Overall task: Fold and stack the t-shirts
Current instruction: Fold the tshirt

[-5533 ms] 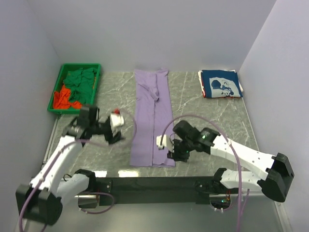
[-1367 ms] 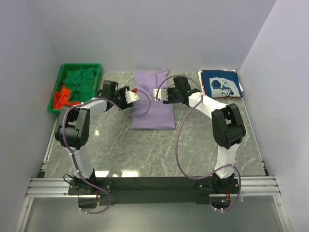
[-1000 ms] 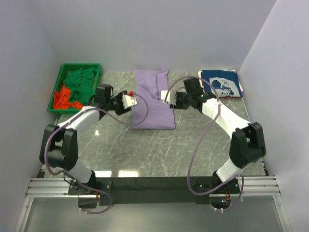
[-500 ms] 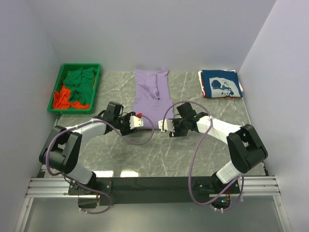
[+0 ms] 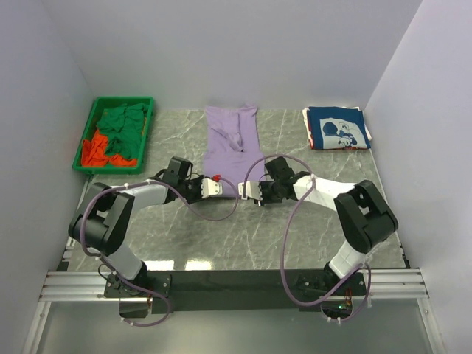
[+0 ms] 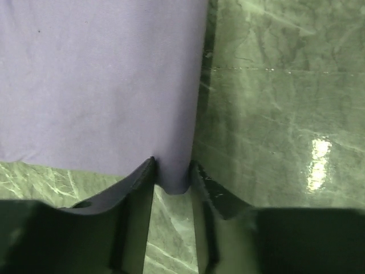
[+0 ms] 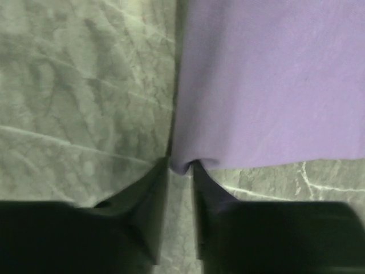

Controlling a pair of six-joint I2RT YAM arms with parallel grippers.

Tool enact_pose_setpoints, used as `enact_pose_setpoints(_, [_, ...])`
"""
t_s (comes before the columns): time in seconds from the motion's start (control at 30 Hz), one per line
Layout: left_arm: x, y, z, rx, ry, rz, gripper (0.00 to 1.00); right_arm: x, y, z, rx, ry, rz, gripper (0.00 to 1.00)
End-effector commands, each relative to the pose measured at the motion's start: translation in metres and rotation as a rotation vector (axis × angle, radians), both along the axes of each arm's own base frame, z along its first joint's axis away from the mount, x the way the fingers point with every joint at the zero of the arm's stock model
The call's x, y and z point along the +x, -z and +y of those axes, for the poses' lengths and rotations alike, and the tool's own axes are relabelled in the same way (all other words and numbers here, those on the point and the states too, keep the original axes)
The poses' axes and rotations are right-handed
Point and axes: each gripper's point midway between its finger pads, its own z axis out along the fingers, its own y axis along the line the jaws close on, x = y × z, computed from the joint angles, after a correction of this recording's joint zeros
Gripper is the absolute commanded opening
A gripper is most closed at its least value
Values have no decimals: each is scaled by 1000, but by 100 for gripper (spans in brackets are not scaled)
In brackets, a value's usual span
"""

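Note:
The lavender t-shirt (image 5: 232,147) lies folded in a narrow strip at the middle back of the table. My left gripper (image 5: 214,186) is closing on its near left corner, and my right gripper (image 5: 248,191) is closing on its near right corner. In the left wrist view the lavender cloth (image 6: 102,80) has its corner between the left gripper's closing fingers. In the right wrist view the cloth (image 7: 274,80) has its corner between the right gripper's closing fingers. A folded navy t-shirt (image 5: 337,128) with white print lies at the back right. Green tees (image 5: 123,122) and an orange-red tee (image 5: 94,151) sit in the bin.
The green plastic bin (image 5: 87,131) stands at the back left, against the left wall. Grey marble tabletop (image 5: 243,236) lies between the grippers and the arm bases. White walls close in the back and both sides.
The lavender shirt is about half as long as 5.5 s ago. Both grippers have come back from its far part to its near edge and are closing on the two near corners.

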Motion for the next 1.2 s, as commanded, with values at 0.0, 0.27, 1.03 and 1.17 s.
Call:
enact_pose_setpoints(0.0, [10,-8,-4,4,16,-42,32,15,-1,9,3,16,-25,27])
enact_pose_setpoints(0.27, [2,-23,-6,-25,16,-24,1,20,-19,11,41,56,-15,0])
enact_pose_setpoints(1.03, [-179,-101,2,-175,288,62,1,-150,-112,-1,195,-146,45,0])
enact_pose_setpoints(1.17, [-202,-121,11,-205,300,51,1,-171,-132,-1,240,-182,47,0])
